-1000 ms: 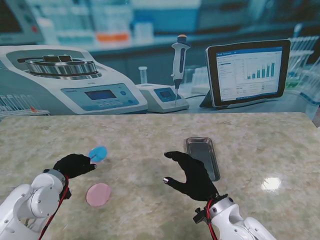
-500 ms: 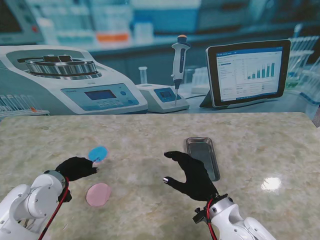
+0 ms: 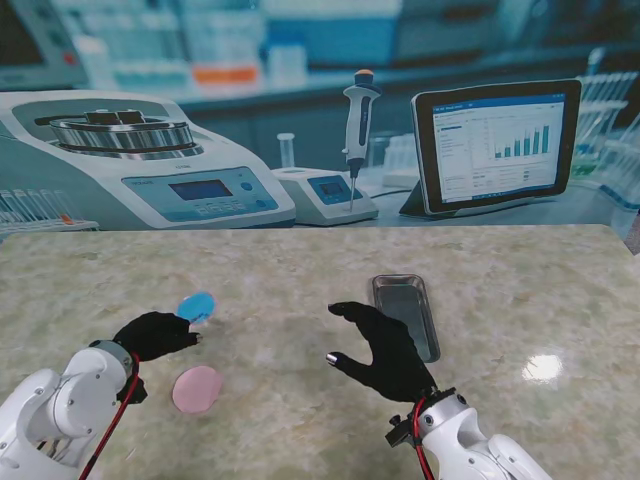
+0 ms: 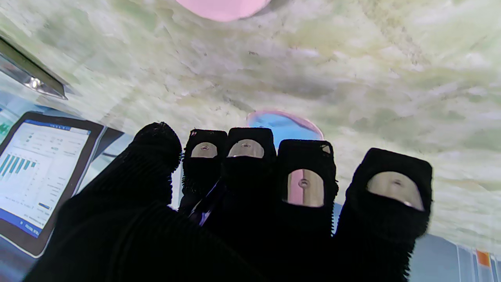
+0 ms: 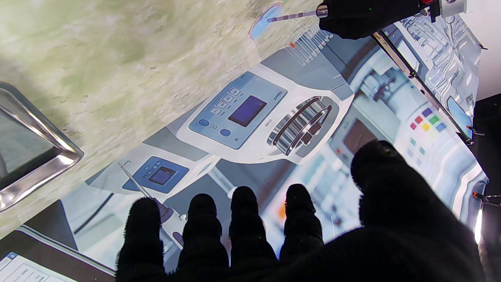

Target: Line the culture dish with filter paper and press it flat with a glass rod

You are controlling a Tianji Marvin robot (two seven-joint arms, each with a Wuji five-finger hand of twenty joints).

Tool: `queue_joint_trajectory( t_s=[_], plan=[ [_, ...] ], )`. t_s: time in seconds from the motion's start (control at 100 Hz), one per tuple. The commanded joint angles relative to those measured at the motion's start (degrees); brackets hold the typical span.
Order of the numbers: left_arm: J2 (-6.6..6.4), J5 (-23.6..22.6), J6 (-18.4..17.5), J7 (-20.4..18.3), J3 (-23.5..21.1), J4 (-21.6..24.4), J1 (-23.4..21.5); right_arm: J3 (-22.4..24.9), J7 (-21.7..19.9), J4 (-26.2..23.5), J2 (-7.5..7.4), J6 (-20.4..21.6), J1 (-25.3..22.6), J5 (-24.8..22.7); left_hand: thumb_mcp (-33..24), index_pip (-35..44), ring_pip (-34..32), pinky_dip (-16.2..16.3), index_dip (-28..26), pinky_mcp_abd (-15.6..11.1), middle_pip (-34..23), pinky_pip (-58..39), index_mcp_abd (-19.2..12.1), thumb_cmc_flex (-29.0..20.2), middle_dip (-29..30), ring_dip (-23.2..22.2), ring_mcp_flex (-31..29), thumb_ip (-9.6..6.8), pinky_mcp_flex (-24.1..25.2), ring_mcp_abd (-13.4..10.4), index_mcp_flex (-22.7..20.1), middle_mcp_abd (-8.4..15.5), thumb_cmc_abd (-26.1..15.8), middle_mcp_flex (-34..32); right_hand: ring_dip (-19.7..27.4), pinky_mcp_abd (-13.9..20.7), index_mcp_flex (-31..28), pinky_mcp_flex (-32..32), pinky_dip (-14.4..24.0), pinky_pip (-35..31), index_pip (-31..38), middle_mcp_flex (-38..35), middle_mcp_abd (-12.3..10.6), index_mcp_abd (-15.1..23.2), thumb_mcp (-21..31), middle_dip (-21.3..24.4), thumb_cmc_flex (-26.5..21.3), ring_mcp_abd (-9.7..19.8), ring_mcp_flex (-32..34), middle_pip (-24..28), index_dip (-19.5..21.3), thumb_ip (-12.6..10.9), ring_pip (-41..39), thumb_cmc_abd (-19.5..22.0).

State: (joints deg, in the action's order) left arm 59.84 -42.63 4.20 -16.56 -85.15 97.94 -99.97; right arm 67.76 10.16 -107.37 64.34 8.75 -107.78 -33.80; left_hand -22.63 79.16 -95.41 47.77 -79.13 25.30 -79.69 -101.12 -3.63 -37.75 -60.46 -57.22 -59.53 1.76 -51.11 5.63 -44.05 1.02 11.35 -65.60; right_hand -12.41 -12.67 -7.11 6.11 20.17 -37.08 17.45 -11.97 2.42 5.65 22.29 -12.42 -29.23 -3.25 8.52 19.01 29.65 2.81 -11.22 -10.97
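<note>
A small blue round dish (image 3: 197, 305) lies on the marble table left of centre; in the left wrist view the dish (image 4: 283, 122) shows a pink rim just beyond my fingertips. My left hand (image 3: 155, 335) is curled shut right beside it. The right wrist view shows that left hand (image 5: 352, 15) holding a thin glass rod (image 5: 291, 16) whose tip rests on the blue dish (image 5: 266, 17). A flat pink disc (image 3: 196, 388) lies nearer to me. My right hand (image 3: 385, 350) hovers open, fingers spread, holding nothing.
A shiny metal tray (image 3: 405, 315) lies just beyond my right hand, on its right side. Along the far table edge stands a printed lab backdrop with a centrifuge (image 3: 130, 160), a pipette (image 3: 357, 130) and a tablet (image 3: 495, 145).
My left hand has drawn slightly nearer to me and a little right, staying shut on the rod at the blue dish. The right hand has not moved.
</note>
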Motion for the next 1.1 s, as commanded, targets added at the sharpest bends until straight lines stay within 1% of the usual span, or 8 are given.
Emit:
queue_joint_trajectory(
  t_s=[0.0,0.12,0.46,0.74,1.09],
  plan=[
    [0.26,-0.8,0.0,1.0,-0.4,0.6,-0.2,-0.2,0.1,-0.4,0.31,-0.1,-0.5,0.1,-0.2,3.1,-3.9,-1.4,-1.4,-0.4,-3.7,-8.4,3.1,0.7,-0.2,0.8,-3.2,1.03,-2.1,-3.1,-1.6,6.0,-0.8,-2.0,0.6,1.7,1.9,0.6,0.9,-0.2,0.2,1.6,-1.5,-0.5,-0.9,0.3,0.3,2.2,-1.4,-0.1,-0.1,-1.5,1.8,1.4],
    [0.44,-2.4,0.4,2.5,-0.6,0.1,0.2,-0.2,0.1,-0.4,0.32,0.0,-0.4,0.1,-0.2,3.1,-3.9,-1.4,-1.4,-0.4,-3.7,-8.4,3.0,0.7,-0.2,0.8,-3.2,1.04,-2.1,-3.1,-1.6,6.0,-0.8,-1.9,0.7,1.7,1.9,0.6,0.9,-0.2,0.2,1.6,-1.5,-0.4,-0.9,0.3,0.3,2.2,-1.4,-0.1,-0.1,-1.5,1.8,1.4],
    [0.23,-3.8,2.9,2.0,1.0,-3.1,2.5,-0.2,0.2,-0.4,0.34,-0.1,-0.4,0.1,-0.1,3.1,-3.9,-1.5,-1.4,-0.4,-3.7,-8.5,3.0,0.7,-0.2,0.9,-3.1,1.03,-2.1,-3.1,-1.6,6.0,-0.9,-1.9,0.6,1.7,1.9,0.6,1.0,-0.2,0.3,1.6,-1.6,-0.5,-0.9,0.3,0.3,2.2,-1.4,-0.1,-0.1,-1.5,1.8,1.4],
    [0.05,-2.6,2.8,0.5,1.5,-2.9,2.3,-0.3,0.3,-0.3,0.36,0.0,-0.2,0.2,-0.1,3.1,-3.9,-1.6,-1.4,-0.4,-3.7,-8.5,3.0,0.7,-0.2,0.9,-3.1,1.02,-2.1,-3.1,-1.6,6.0,-0.9,-1.9,0.6,1.7,1.9,0.6,1.0,-0.3,0.3,1.6,-1.6,-0.5,-0.9,0.3,0.3,2.2,-1.4,-0.1,-0.1,-1.5,1.8,1.5],
    [-0.36,0.2,2.6,-3.0,1.6,-0.8,1.3,-0.2,0.4,-0.1,0.39,0.1,-0.2,0.2,0.1,3.1,-3.9,-1.6,-1.4,-0.4,-3.7,-8.5,2.9,0.6,-0.2,0.9,-3.1,1.00,-2.1,-3.1,-1.6,6.1,-1.0,-1.9,0.6,1.7,1.9,0.6,1.0,-0.3,0.3,1.6,-1.6,-0.5,-0.9,0.3,0.3,2.1,-1.4,0.0,-0.1,-1.5,1.7,1.5]
  ],
)
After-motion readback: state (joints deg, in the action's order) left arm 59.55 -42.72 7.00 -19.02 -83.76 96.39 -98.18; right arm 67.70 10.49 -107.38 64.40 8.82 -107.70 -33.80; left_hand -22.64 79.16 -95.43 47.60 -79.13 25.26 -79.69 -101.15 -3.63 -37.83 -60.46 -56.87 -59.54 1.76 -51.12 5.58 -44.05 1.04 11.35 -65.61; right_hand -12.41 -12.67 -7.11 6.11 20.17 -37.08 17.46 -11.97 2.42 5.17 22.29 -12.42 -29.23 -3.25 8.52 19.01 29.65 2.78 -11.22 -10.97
